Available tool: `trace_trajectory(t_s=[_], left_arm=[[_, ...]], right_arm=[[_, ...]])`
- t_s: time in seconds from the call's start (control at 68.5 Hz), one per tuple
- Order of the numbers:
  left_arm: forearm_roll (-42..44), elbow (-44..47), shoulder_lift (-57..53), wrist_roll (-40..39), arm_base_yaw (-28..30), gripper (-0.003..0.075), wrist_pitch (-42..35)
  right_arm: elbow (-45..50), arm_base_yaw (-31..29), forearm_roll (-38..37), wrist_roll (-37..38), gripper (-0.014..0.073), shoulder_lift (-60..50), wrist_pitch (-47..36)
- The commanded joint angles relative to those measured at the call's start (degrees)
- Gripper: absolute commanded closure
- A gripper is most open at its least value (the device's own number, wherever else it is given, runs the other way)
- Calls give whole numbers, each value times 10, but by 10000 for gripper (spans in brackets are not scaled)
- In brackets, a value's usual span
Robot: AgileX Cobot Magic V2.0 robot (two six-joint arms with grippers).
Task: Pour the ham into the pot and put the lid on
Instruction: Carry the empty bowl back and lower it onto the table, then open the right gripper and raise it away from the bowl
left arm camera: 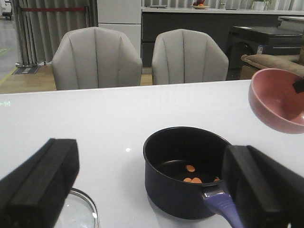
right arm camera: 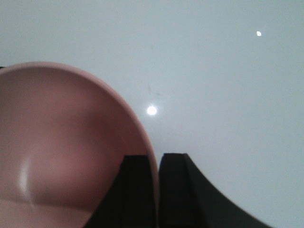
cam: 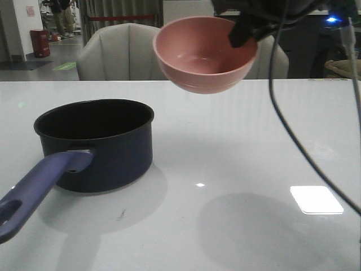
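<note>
The dark navy straight-sided saucepan point(cam: 96, 144) sits on the glossy white table point(cam: 237, 169), long purple-blue handle point(cam: 39, 189) pointing toward the camera. Inside it are a few small flat orange slices of ham point(left arm camera: 192, 176) on the bottom. The round pink bowl point(cam: 204, 53) is up in the air to the right of the pot, tilted, looks empty, and the right gripper point(right arm camera: 157, 190) is pinched on its rim, one finger inside, one outside. The left gripper point(left arm camera: 152, 190) hangs spread wide with nothing between its fingers, pot just beyond it. The glass lid with shiny metal rim point(left arm camera: 80, 211) lies on the table right by the left finger. Two grey chairs point(left arm camera: 97, 57) behind the table.
</note>
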Motion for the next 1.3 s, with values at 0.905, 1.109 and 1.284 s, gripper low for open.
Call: trace_trajectory(t_s=[0.905, 1.109, 1.284], left_arm=[[-7, -14, 8, -1, -5, 64, -45], [-7, -14, 8, -1, -5, 64, -45], [-7, -14, 8, -1, -5, 64, -45]], right_arm=[[64, -189, 103, -10, 456, 38, 111], [63, -189, 103, -10, 433, 62, 105], [62, -186, 103, -31, 273, 68, 106]])
